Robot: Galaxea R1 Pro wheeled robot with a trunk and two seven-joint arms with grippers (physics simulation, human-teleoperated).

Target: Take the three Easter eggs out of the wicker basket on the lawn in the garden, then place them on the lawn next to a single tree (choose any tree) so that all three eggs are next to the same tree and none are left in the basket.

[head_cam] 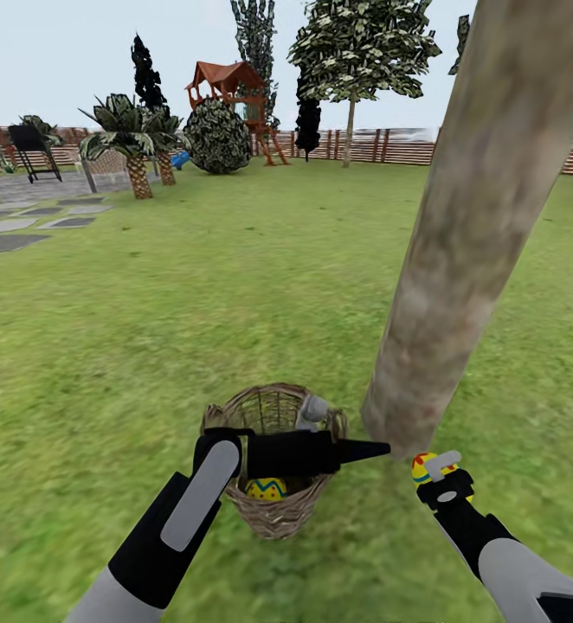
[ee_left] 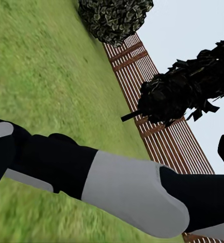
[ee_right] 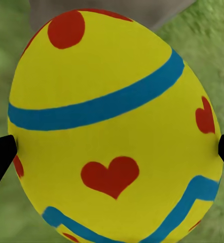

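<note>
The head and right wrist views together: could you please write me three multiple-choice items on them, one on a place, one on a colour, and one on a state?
1. Where does the wicker basket stand?
A. on the paving slabs
B. on the lawn by the base of the thick tree trunk
C. against the fence

2. What colour are the hearts on the Easter egg in the right wrist view?
A. red
B. green
C. white

3. What is the right gripper doing?
A. hanging open
B. gripping the basket rim
C. holding an egg

Answers: 1 B, grass surrounds the basket beside the trunk. 2 A, red hearts on yellow. 3 C, dark fingertips press both sides of the egg.
</note>
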